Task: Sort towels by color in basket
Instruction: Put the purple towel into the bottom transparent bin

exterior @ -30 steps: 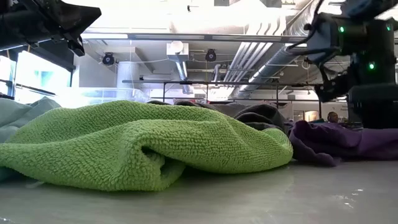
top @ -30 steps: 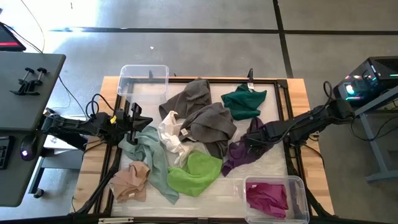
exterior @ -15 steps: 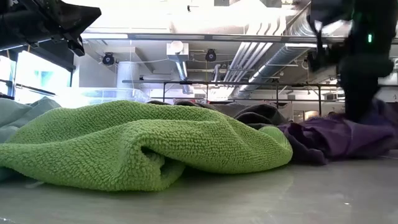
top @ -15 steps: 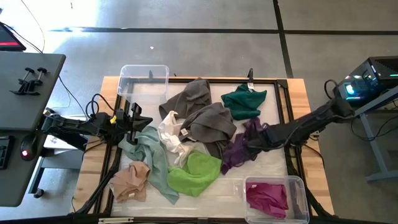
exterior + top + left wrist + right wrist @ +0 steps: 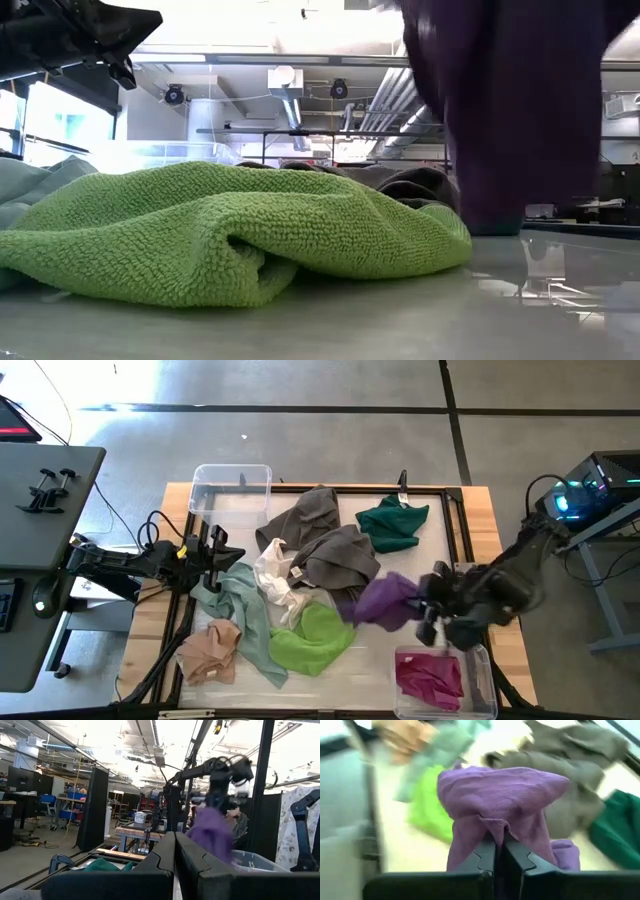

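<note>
Up comes the purple towel [image 5: 385,598], which a second ago lay flat on the table [image 5: 480,510] beside the grey heap, and now it hangs clear of the surface; the right gripper [image 5: 499,851], open on its way down back then, has its fingers pinched shut on a fold of that cloth and has swung toward the near right corner; it hovers just beside the clear bin [image 5: 484,660] where the magenta towel [image 5: 430,675] already lies; that looks like the one cloth sorted so far, and purple seems about to join it; the other clear bin [image 5: 230,478] at the far left corner appears to hold nothing; left on the table, big to small: two grey towels [image 5: 335,555] heaped mid-table, the pale mint towel, the lime green towel [image 5: 310,638], the dark teal towel [image 5: 392,522], the white towel [image 5: 273,572], the peach towel [image 5: 208,648]; the left gripper [image 5: 175,852] waits at the left edge, fingers closed on nothing; most of the job remains.
</note>
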Tool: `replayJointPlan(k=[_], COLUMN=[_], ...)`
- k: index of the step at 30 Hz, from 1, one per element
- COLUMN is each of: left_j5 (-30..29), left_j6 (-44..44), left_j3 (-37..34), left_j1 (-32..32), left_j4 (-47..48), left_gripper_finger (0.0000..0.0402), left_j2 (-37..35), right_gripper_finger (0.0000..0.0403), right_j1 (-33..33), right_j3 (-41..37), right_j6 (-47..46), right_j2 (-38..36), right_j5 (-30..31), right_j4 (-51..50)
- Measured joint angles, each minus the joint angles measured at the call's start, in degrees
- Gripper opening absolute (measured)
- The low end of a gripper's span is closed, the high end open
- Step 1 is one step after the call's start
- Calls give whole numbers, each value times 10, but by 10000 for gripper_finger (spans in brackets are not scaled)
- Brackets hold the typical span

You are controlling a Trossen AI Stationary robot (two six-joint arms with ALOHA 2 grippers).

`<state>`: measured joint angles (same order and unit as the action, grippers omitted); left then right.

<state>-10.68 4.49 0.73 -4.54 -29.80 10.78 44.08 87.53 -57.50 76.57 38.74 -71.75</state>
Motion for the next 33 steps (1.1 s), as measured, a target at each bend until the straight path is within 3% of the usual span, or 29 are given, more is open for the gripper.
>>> replayJointPlan(k=[6, 11, 16, 21, 28, 33], left_j5=[0, 0, 0, 0, 0, 0], left_j6=[0, 0, 0, -1, 0, -1], left_j3=[0, 0, 0, 0, 0, 0], left_j1=[0, 0, 0, 0, 0, 0], left_j4=[0, 0, 0, 0, -1, -2], left_gripper_finger=[0, 0, 0, 0, 0, 0], left_j2=[0, 0, 0, 0, 0, 0], right_gripper_finger=[5, 4, 4, 3, 3, 8], right_j1=[82, 141, 183, 190, 182, 182], right_j3=[97, 184, 265, 245, 151, 54], right_j6=[-1, 1, -180, -215, -333, -470], right_j2=[17, 48, 82, 86, 86, 86], right_j5=[15, -52, -72, -84, -224, -437], right_j4=[17, -14, -192, -179, -184, -180])
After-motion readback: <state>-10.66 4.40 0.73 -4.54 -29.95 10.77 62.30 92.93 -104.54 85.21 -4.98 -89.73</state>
